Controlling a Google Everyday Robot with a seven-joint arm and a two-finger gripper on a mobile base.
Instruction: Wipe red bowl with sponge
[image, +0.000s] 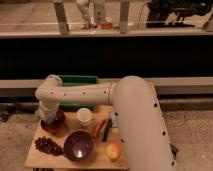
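Red bowl (57, 124), partly hidden beneath gripper (48, 118) inside it, sponge indiscernible

The small dark red bowl (56, 125) sits under the gripper (49, 118), a pale blue patch (45, 118) over it.

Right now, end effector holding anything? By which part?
Cannot be told: the end effector sits low at the red bowl, and any hold there is hidden.

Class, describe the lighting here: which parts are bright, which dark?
Camera view: the white robot arm and light wooden table are brightly lit; a black band runs behind; the gripper, down at the small dark-red round bowl, looks dimmer.
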